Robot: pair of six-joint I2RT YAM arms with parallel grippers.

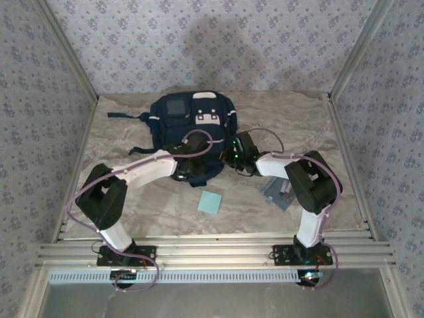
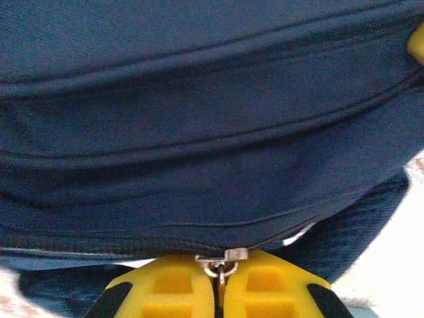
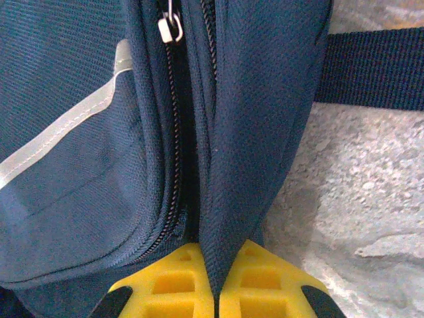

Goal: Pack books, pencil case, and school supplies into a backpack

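Observation:
The navy backpack lies flat at the back middle of the table, front patches facing up. My left gripper is at its near edge, and in the left wrist view this gripper is shut on a metal zipper pull under the blue backpack fabric. My right gripper is at the bag's near right corner. In the right wrist view it is shut on a fold of the backpack fabric beside a zipper. The light-blue pad lies near the front. The pencil case is partly under the right arm. The books are out of view.
A dark strap runs across the marble tabletop to the right of the bag. Another zipper pull hangs higher on the bag. Patterned walls enclose the table on three sides, with a metal rail along the front.

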